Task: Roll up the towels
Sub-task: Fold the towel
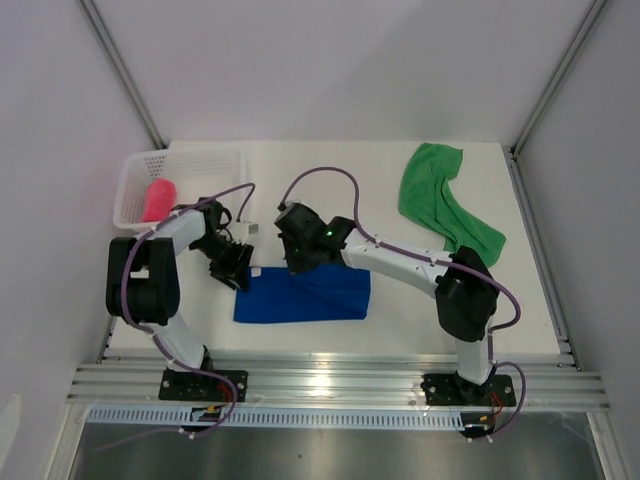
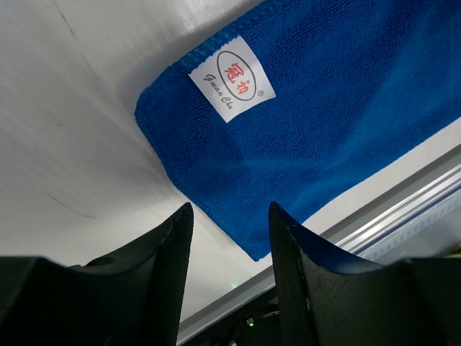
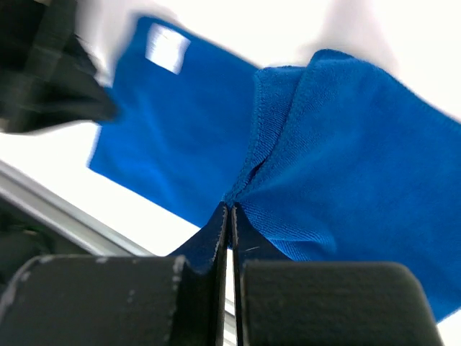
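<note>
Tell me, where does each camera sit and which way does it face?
Top external: above and behind, looking down on left arm, right arm, blue towel, green towel, basket.
Left wrist: on the left arm, looking past the open left gripper at that towel's labelled corner.
Right wrist: on the right arm, looking along the right gripper pinching that towel.
Shared: both wrist views show its label.

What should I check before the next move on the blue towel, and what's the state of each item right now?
1. Right end effector pinching the blue towel: ok, shut on a lifted fold.
2. Left end effector free: ok, open and empty by the towel's left end.
3. Blue towel flat for rolling: not ok, bunched at the pinch.
4. Pink towel in the basket: ok.
5. Green towel rolled: not ok, crumpled at the far right.
</note>
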`<state>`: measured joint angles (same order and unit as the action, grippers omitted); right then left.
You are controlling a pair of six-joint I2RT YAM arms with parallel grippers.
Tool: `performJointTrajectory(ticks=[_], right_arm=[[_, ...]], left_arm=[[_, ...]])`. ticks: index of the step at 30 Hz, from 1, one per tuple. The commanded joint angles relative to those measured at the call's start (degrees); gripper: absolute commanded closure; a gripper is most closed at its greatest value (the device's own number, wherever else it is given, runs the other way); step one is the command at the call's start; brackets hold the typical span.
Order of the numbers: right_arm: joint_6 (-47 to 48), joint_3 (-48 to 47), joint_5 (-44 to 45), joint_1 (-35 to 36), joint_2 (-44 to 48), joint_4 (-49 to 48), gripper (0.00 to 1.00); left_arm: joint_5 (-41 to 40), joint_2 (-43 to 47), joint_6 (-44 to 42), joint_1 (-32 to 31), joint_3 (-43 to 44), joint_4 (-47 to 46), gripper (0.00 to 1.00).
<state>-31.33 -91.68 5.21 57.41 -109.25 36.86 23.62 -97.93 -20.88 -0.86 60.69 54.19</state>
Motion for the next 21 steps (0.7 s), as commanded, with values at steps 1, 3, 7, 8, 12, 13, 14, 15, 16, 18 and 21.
performJointTrajectory(ticks=[1,3,7,8,12,13,14,15,16,18,21], right_arm=[[-2.59,-5.35,-1.34,0.69,-2.36,-2.67,1.00],[-3.56,-6.93,-3.80,1.30,-3.95,-4.25,1.00],[-4.96,-10.53,-7.05,2.79,-7.37,-4.61,1.00],[-5.05,-10.89,-7.49,3.06,-7.99,-5.13,1.00],[-6.37,-11.68,-10.21,5.08,-10.80,-7.15,1.00],[-6.72,-12.12,-10.66,5.17,-11.24,-7.33,1.00],[-6.81,-12.55,-10.92,5.52,-11.59,-6.98,1.00],[-6.90,-12.99,-11.01,5.96,-12.21,-7.07,1.00],[-6.81,-13.35,-11.27,6.22,-12.47,-7.15,1.00],[-6.55,-13.53,-12.15,6.49,-13.00,-7.77,1.00],[-6.37,-14.32,-12.77,7.19,-13.45,-7.24,1.00]], left_arm=[[3.01,-1.03,1.37,0.07,0.66,0.04,0.51],[2.67,-1.38,1.64,0.07,0.84,-0.14,0.51],[1.52,-1.74,1.90,0.16,0.31,-1.11,0.55],[1.17,-1.82,1.90,0.16,0.40,-1.54,0.55],[-0.50,-2.79,1.72,0.16,0.22,-2.51,0.60],[-0.68,-3.05,1.72,0.07,0.22,-2.60,0.61],[-0.85,-3.49,1.55,0.16,0.14,-2.95,0.62],[-0.94,-3.58,1.55,0.16,-0.04,-3.04,0.64],[-1.03,-3.67,1.55,0.16,-0.22,-3.22,0.64],[-1.29,-3.85,1.46,0.16,-0.65,-3.92,0.67],[-1.38,-3.85,1.72,0.07,-0.83,-4.71,0.70]])
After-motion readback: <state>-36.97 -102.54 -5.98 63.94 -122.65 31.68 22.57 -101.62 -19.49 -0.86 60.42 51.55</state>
